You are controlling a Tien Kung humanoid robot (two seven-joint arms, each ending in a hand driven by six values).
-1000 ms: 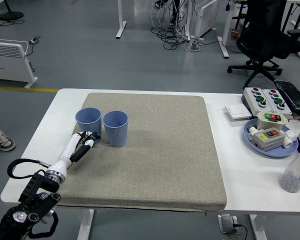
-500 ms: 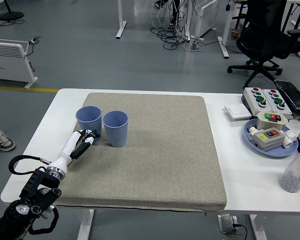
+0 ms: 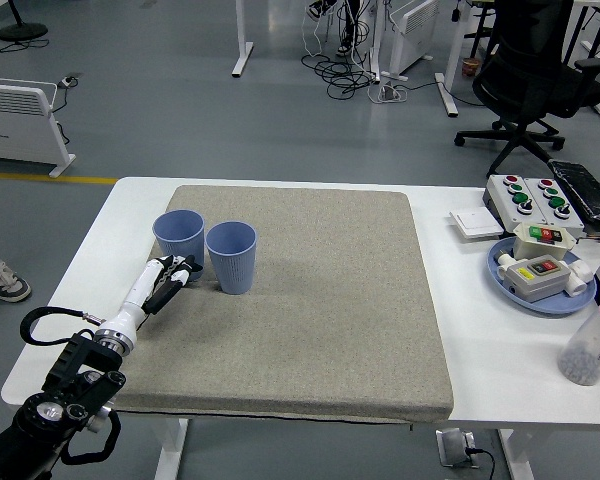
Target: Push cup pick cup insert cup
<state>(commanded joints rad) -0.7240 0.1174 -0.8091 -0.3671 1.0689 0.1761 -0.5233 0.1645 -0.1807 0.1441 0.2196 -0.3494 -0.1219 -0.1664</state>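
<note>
Two blue ribbed cups stand upright on the grey mat (image 3: pixel 310 300) at its far left. The left cup (image 3: pixel 178 236) sits a little behind the right cup (image 3: pixel 231 256); they are close, nearly touching. My left hand (image 3: pixel 175 274) reaches in from the lower left on a white forearm. Its fingers lie stretched forward, tips at the base of the left cup and just left of the right cup. The hand holds nothing. My right arm is out of view.
At the right of the white table (image 3: pixel 500 350) stand a blue tray (image 3: pixel 540 285) with switch boxes, a button box (image 3: pixel 525 198) and a clear bottle with a red cap (image 3: pixel 592 345). A black office chair (image 3: pixel 540 70) stands on the floor beyond.
My left arm has slid forward a little, and the left cup has shifted slightly away, toward the far side. The right cup has not moved.
</note>
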